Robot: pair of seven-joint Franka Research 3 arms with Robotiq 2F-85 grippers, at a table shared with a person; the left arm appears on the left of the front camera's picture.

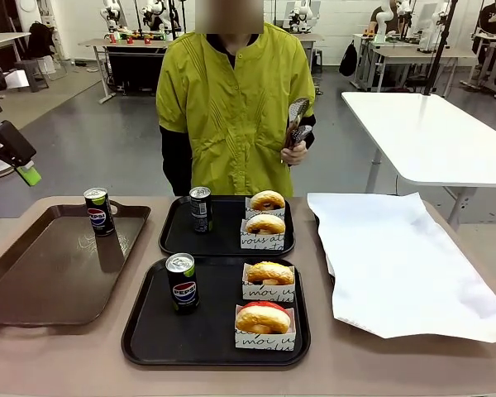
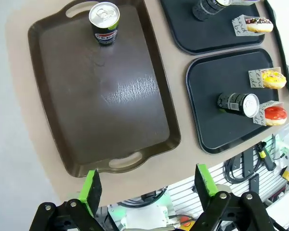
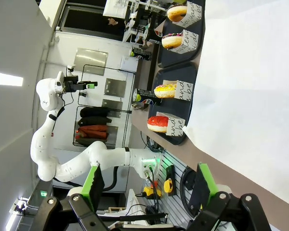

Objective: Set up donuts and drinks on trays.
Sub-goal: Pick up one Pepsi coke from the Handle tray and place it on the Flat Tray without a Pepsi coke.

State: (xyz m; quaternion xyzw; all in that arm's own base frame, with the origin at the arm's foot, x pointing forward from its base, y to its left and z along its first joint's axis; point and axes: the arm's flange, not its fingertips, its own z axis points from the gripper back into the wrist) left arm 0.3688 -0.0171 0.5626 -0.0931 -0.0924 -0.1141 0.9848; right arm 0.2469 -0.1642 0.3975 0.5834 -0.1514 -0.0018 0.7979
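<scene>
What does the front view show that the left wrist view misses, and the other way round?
Front view alone: the person holding tongs at the far side, and the whole white paper sheet.

Left wrist view alone: the cabling below the table's near edge.

Both: the brown tray with one Pepsi can, and two black trays, each carrying a can and boxed donuts.

I see a tan desk [image 1: 83, 356] carrying a large brown tray [image 1: 33, 289] at my left. Two black trays [image 1: 149, 331] lie at the middle, one behind the other, and a white paper sheet [image 1: 405, 265] lies at my right.
</scene>
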